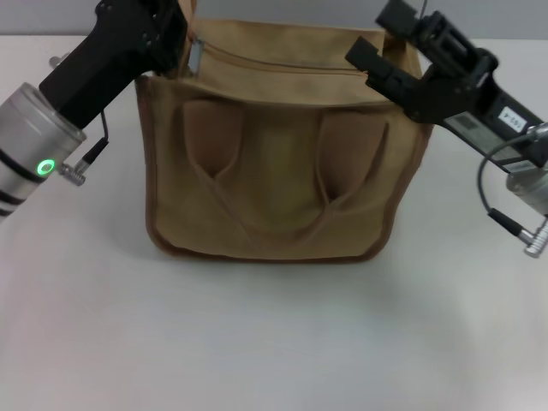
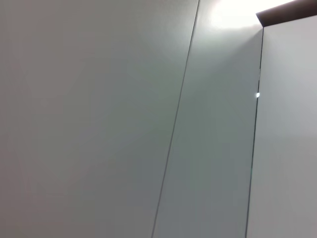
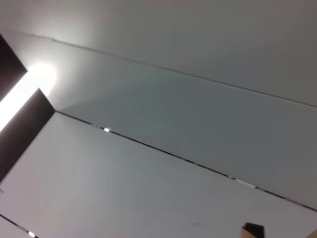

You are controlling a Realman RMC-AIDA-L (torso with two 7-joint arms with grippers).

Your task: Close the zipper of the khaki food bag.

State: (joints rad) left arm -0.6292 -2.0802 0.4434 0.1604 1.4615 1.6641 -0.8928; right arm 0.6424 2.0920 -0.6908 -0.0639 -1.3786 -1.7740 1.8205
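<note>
The khaki food bag [image 1: 274,171] stands upright in the middle of the white table in the head view, with two looped handles hanging down its front. The zipper [image 1: 282,64] runs as a tan line along the bag's top. A small grey shiny piece [image 1: 195,56], probably the pull tab, sits at the zipper's left end. My left gripper [image 1: 175,38] is at the bag's top left corner, right beside that piece. My right gripper [image 1: 374,68] is at the bag's top right corner, against the top edge. Both wrist views show only pale panels, with no bag in them.
The white table [image 1: 274,342] spreads in front of the bag and on both sides. Cables hang from both wrists, with the left arm's plug [image 1: 73,174] and the right arm's plug [image 1: 533,248] just above the table.
</note>
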